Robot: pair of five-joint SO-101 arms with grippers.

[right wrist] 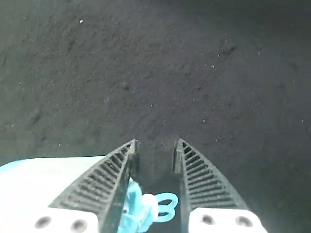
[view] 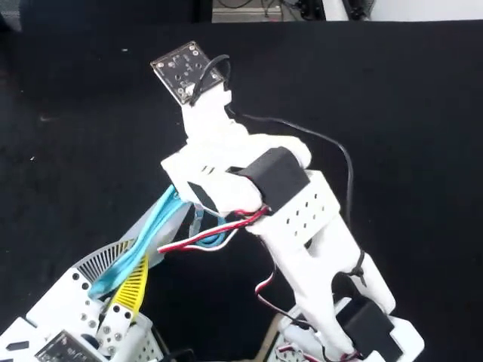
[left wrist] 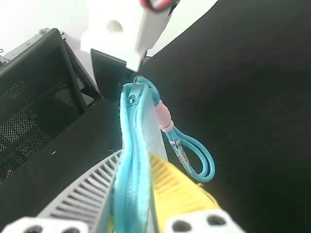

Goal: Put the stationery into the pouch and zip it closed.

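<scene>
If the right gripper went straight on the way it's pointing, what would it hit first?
Probably the bare black tabletop; nothing lies ahead of the right gripper. The blue zipper pull sits back between its open fingers, not ahead.

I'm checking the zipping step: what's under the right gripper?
The pouch and its zip pull sit below the open right gripper, above the black table. The fingers cover part of the pouch.

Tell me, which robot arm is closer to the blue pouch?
Left. The left gripper has its fingers shut on the edge of the pouch. The right gripper hangs open close by, the zipper loop seen between its fingers, not pinched.
</scene>
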